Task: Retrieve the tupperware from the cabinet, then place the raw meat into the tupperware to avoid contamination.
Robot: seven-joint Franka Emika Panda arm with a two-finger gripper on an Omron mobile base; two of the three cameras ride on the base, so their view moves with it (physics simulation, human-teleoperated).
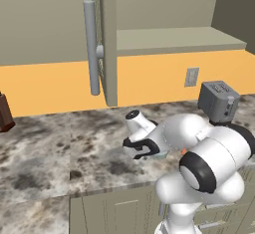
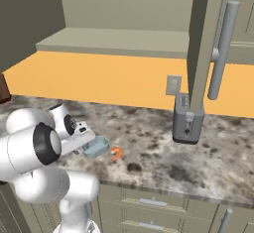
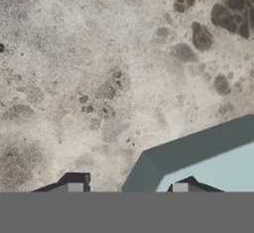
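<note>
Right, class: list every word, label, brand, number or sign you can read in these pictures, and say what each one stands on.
None: no readable text in any view.
Toaster: small marks like controls on its front, too small to read as letters or numbers.
Wall outlet: blank plate.
Tupperware, cabinet door, counter: plain, no labels.

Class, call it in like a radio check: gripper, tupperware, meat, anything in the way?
Gripper jaws parted, low over the tupperware, one fingertip over its rim. Tupperware down on the counter. Raw meat beside it, not inside yet. Nothing between them.
</note>
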